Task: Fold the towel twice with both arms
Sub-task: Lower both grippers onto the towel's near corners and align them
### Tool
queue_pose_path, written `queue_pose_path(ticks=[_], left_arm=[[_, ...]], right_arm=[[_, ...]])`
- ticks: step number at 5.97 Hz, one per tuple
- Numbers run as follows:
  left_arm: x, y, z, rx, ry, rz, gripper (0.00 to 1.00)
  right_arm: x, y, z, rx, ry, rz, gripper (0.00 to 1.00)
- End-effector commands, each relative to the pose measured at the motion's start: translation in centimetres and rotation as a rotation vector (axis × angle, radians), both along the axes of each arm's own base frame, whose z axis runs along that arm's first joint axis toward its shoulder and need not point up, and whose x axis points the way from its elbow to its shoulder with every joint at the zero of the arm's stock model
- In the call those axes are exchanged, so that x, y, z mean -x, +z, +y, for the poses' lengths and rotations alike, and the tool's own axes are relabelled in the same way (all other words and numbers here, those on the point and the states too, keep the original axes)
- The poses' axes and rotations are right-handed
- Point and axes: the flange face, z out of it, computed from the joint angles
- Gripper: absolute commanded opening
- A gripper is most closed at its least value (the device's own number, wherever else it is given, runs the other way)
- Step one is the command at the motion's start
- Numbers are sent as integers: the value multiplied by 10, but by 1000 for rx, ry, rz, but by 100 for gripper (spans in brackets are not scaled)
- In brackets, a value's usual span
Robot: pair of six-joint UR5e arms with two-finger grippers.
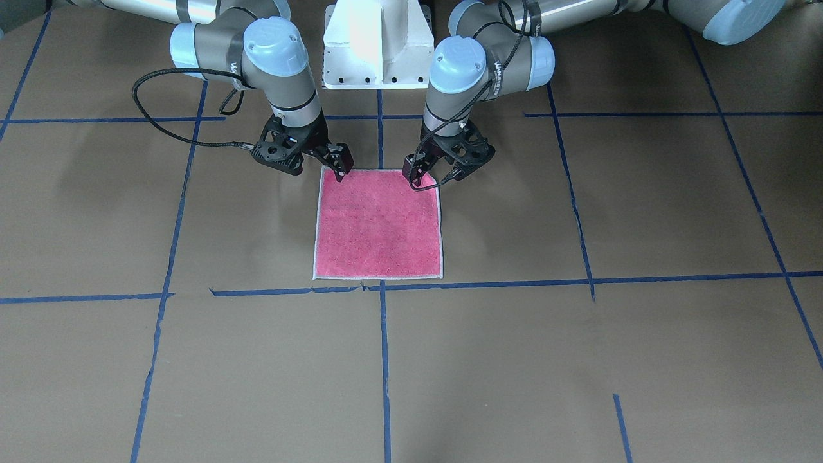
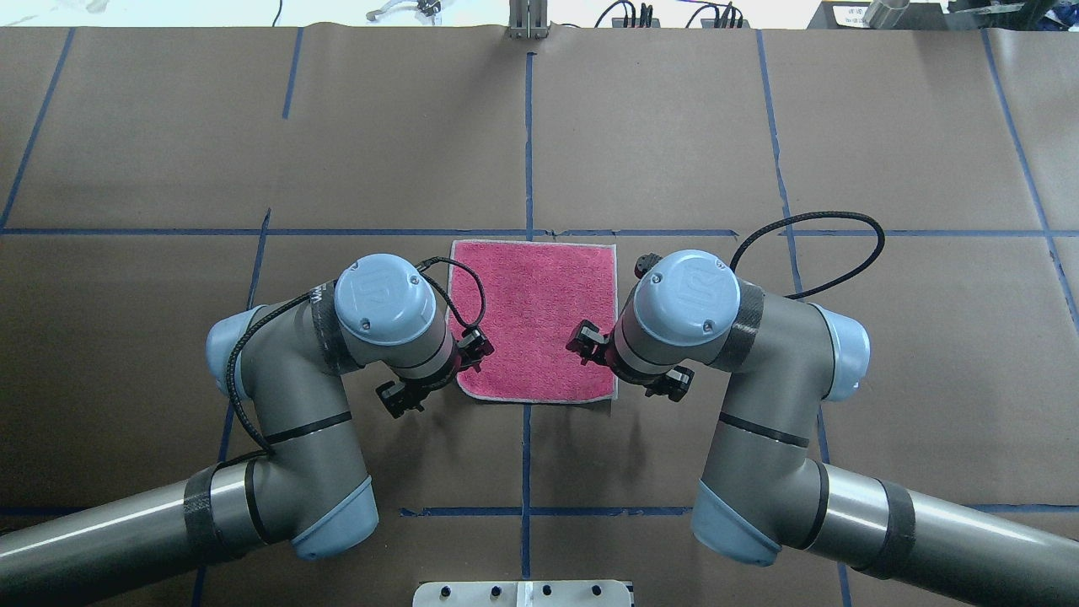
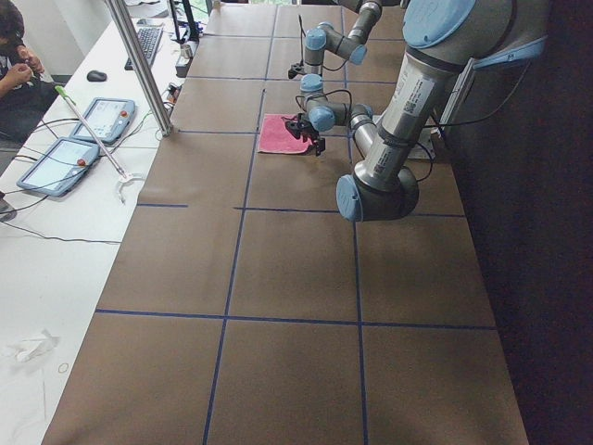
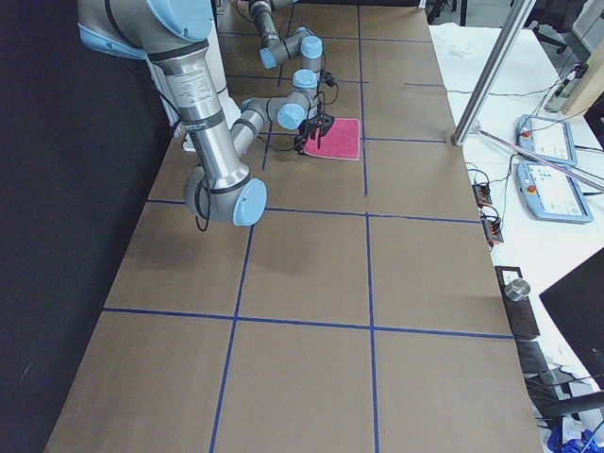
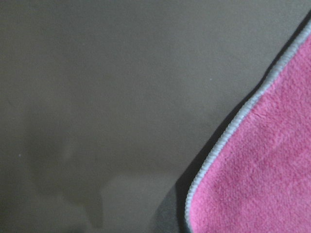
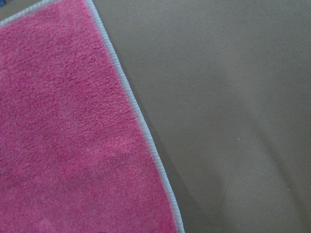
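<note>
The towel [image 1: 378, 225] lies flat on the brown table, pink-red face up, with a whitish stitched edge; it also shows from overhead [image 2: 535, 320]. Both arms reach down at its edge nearest the robot. My left gripper [image 1: 434, 172] [image 2: 438, 371] stands open over one near corner, one finger on the cloth and one beside it. My right gripper [image 1: 319, 167] [image 2: 630, 362] is open the same way over the other near corner. Each wrist view shows only the towel [image 5: 262, 170] [image 6: 68, 126] edge and bare table, no fingers.
The white pedestal [image 1: 376, 45] stands behind the towel between the arms. Blue tape lines [image 1: 384, 360] cross the brown paper. Beyond the table's far edge are a metal post [image 3: 139, 65], tablets [image 3: 65, 158] and a seated person [image 3: 14, 56].
</note>
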Motion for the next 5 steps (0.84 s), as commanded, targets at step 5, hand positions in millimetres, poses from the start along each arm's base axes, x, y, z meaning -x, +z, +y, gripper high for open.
queue_pose_path(ticks=[5], left_arm=[[4,-9,0,-28,15,18,49]], right_arm=[[0,1,0,1,0,0,100]])
